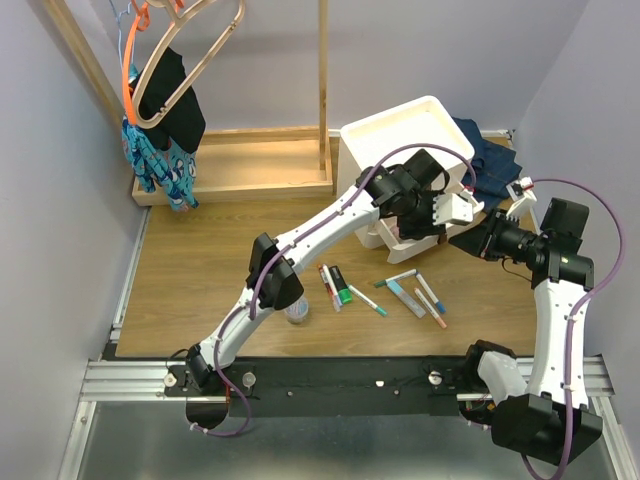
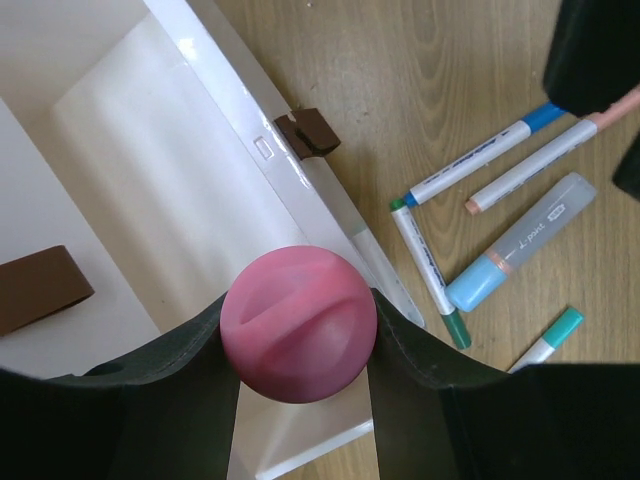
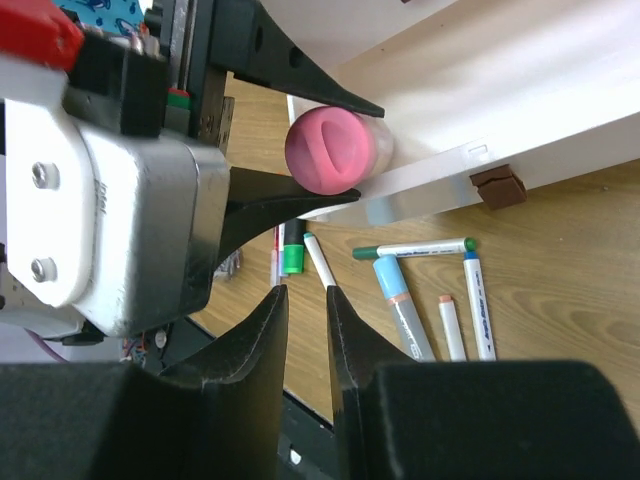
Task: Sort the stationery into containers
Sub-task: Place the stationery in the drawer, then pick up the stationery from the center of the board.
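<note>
Pink-capped bottle (image 2: 298,322) sits pinched in the left gripper (image 2: 300,326), poised above the pulled-out drawer (image 2: 150,150) toward the table's (image 1: 200,270) far right corner, presumably for release; the right gripper (image 3: 305,292) hangs narrowly parted, empty.

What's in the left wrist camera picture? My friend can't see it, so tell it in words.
The left gripper clamps a pink-capped bottle, seen from above, over the open white drawer. To the right, markers and a pale blue tube lie on the wooden table.
</note>
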Robot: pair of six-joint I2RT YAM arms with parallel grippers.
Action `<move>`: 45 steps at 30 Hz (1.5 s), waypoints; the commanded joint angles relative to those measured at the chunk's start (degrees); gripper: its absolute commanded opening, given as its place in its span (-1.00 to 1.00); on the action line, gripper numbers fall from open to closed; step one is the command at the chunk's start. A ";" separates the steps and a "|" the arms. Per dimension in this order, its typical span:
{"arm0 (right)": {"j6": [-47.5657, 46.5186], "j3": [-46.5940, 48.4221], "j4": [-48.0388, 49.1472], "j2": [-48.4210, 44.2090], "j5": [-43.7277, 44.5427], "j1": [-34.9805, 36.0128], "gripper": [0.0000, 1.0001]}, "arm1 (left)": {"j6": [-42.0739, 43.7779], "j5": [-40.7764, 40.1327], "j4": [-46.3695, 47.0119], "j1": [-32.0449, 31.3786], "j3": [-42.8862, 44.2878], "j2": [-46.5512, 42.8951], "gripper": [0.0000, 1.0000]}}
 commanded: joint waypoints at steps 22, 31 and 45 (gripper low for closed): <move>1.97 -0.58 1.95 -0.18 2.04 0.28 -0.39 | -4.06 -4.17 24.38 -1.23 -6.39 -10.93 0.54; 4.17 0.21 6.25 -0.35 4.49 0.28 -0.39 | -5.04 -5.49 23.51 -1.23 -16.57 -29.98 0.72; 0.57 -1.81 6.78 0.35 6.16 0.28 -0.29 | 6.49 -3.73 4.08 0.00 -74.85 -64.28 0.97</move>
